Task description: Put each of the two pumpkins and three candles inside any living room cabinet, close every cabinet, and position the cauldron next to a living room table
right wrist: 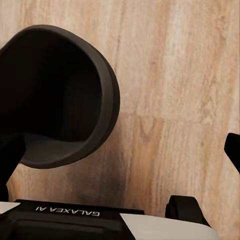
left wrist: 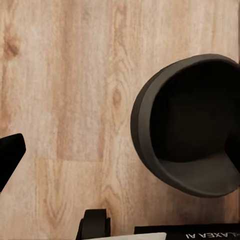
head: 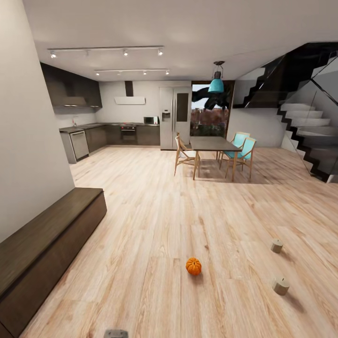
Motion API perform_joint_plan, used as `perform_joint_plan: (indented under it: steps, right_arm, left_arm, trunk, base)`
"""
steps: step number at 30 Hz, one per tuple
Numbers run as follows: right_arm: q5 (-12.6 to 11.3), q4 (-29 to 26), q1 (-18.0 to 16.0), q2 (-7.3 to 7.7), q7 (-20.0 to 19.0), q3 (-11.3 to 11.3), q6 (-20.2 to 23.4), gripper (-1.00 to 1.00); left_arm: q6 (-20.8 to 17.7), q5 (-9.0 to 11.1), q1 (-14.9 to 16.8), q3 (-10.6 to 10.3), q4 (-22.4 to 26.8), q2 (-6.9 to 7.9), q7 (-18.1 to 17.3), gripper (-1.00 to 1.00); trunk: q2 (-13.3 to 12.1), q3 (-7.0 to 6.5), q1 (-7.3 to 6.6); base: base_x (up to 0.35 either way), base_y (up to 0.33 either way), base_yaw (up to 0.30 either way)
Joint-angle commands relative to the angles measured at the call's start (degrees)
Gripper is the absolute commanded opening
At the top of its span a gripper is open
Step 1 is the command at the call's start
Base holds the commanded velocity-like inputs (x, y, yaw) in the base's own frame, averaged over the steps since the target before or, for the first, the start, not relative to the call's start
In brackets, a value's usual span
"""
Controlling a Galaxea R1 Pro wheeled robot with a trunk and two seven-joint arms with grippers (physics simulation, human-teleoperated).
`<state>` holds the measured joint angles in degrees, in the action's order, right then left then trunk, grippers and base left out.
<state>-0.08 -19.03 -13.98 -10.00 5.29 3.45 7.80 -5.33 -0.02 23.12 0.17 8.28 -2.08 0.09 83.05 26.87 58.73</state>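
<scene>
One orange pumpkin sits on the wood floor ahead of me. To its right stand two pale candles, one farther and one nearer. The long low dark-brown cabinet runs along the left wall, its fronts shut. The dark round cauldron rests on the floor, its opening facing the left wrist camera, and the right wrist view also catches the cauldron. My left gripper and right gripper hang open over bare floor beside it, holding nothing.
A dining table with wooden and teal chairs stands farther back, a kitchen with a fridge behind it. A staircase rises at the right. Wide open floor lies between me and the table.
</scene>
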Motion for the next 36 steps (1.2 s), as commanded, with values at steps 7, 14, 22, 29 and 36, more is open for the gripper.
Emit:
perform_joint_plan:
  steps: [7,14,22,29,36]
  right_arm:
    - [-0.07,-2.36,-0.05,0.00,-0.45,0.77,1.00,1.00]
    - [-0.09,-2.79,-0.08,0.00,-0.54,0.85,0.99,1.00]
    - [-0.12,-2.57,-0.05,0.00,-0.55,0.86,0.92,1.00]
    - [-0.17,-2.37,-0.02,0.00,-0.55,0.94,0.67,1.00]
    - [-0.11,-2.53,0.00,0.00,-0.55,1.02,0.28,1.00]
  left_arm:
    - [0.31,0.15,0.81,0.02,0.73,-0.43,-0.23,1.00]
    - [0.03,-0.15,1.00,-0.07,2.39,-2.49,-0.31,1.00]
    - [0.29,-0.24,1.12,-0.20,2.68,-2.79,-1.76,1.00]
    - [0.65,-0.31,1.13,-0.29,2.75,-2.76,-1.98,1.00]
    - [2.21,-0.33,1.07,-0.33,2.79,-2.88,-1.93,1.00]
  trunk:
    - [0.03,0.06,0.00]
    - [0.03,0.06,0.00]
    - [0.03,0.06,0.00]
    - [0.03,0.06,0.00]
    - [0.43,0.24,0.22]
  base:
    - [0.000,0.000,0.000]
    - [0.000,0.000,0.000]
    - [0.000,0.000,0.000]
    - [0.000,0.000,0.000]
    - [0.000,0.000,0.000]
